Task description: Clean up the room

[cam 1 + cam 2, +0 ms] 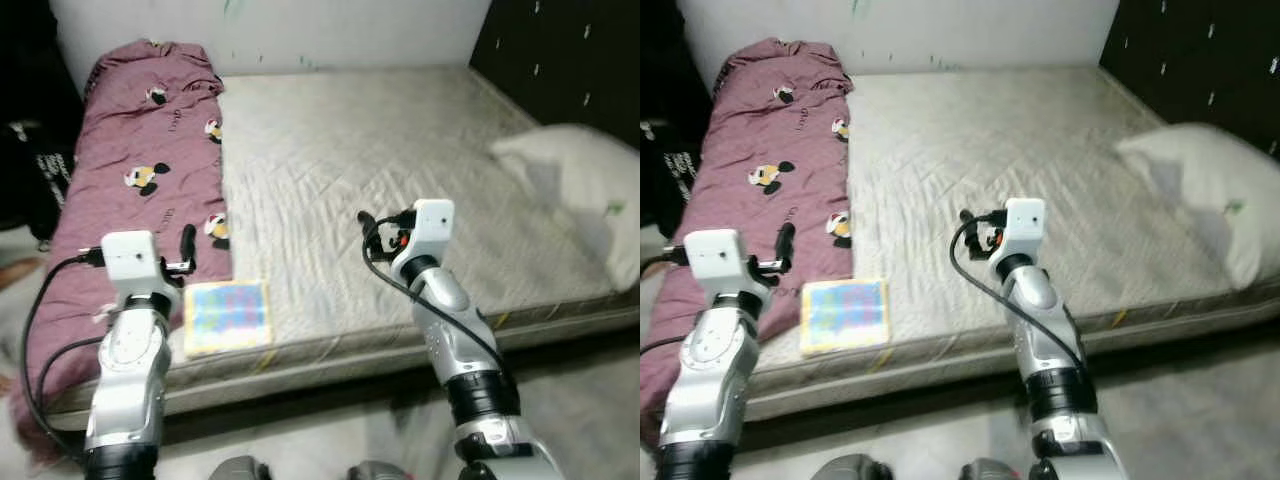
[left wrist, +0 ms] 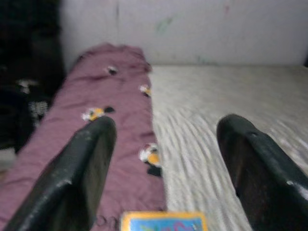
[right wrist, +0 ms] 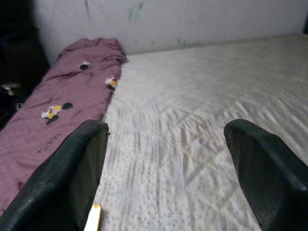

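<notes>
While hovering over the bed [image 1: 400,150], both hands are gaping wide:
Left hand [image 2: 163,159]: hanging short of the book [image 1: 229,315].
Right hand [image 3: 166,163]: holding nothing.
Blanket [image 1: 140,170]: lying along the bed's left side.

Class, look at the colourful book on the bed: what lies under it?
The colourful book rests on the grey mattress, its left edge meeting the maroon blanket. Whatever sits directly beneath it is covered.

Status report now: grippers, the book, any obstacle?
Left gripper open, above the bed's near edge, short of the book. Right gripper open over bare mattress. Book flat beside the maroon blanket. Nothing in the way.
</notes>
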You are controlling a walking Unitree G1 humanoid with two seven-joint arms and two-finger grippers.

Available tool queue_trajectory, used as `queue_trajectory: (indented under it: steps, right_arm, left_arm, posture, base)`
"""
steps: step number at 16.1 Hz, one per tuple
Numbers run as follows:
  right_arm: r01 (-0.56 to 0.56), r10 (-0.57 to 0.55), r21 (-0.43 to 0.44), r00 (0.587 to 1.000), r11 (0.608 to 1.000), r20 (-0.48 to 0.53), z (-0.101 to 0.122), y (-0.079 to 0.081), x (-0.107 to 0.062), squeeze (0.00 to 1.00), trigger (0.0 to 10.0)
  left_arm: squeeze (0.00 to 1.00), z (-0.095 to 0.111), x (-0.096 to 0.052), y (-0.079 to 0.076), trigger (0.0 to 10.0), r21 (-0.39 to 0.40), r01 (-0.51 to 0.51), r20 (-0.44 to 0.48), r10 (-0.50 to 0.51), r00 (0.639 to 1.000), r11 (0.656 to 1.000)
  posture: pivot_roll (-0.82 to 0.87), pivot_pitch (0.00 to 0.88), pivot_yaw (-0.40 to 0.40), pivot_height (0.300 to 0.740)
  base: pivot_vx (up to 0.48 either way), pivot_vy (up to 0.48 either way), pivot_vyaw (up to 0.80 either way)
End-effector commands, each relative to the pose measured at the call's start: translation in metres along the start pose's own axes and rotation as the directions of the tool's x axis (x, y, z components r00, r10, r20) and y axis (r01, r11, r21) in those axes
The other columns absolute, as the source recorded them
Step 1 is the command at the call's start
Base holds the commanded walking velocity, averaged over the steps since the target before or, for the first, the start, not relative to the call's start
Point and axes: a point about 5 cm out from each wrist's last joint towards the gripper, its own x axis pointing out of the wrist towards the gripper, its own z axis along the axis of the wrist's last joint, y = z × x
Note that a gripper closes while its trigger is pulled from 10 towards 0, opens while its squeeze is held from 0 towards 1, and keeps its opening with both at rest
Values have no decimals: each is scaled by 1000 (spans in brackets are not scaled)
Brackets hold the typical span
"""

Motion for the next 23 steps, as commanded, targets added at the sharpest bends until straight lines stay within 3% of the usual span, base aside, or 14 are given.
queue_trajectory:
  steps: [1, 14, 16, 23]
  right_arm:
    - [5, -5, 8, 1000, 1000, 10, 2, -2, 0, 0, 10000]
    - [3, -3, 7, 1000, 1000, 15, 4, -2, 1, 0, 10000]
    - [2, -2, 6, 1000, 1000, 15, 4, -2, 1, 0, 10000]
    - [9, -10, 8, 1000, 1000, 14, 4, -2, 1, 0, 10000]
  left_arm:
    - [0, -1, 0, 3, 10000, 26, -16, -1, 16, 1000, 1000]
    - [0, 1, 1, 6, 10000, 49, -38, 23, 37, 999, 998]
    - [0, 5, 0, 5, 10000, 53, -23, 65, 20, 998, 998]
    - [0, 7, 0, 2, 10000, 48, 16, 72, -19, 997, 999]
  posture:
    - [3, 0, -25, 740]
    - [1, 0, -24, 740]
    - [1, 0, -24, 740]
    - [1, 0, -22, 740]
  base:
    - [0, 472, 0]
    - [0, 472, 0]
    - [0, 120, 0]
    - [0, 0, -61]
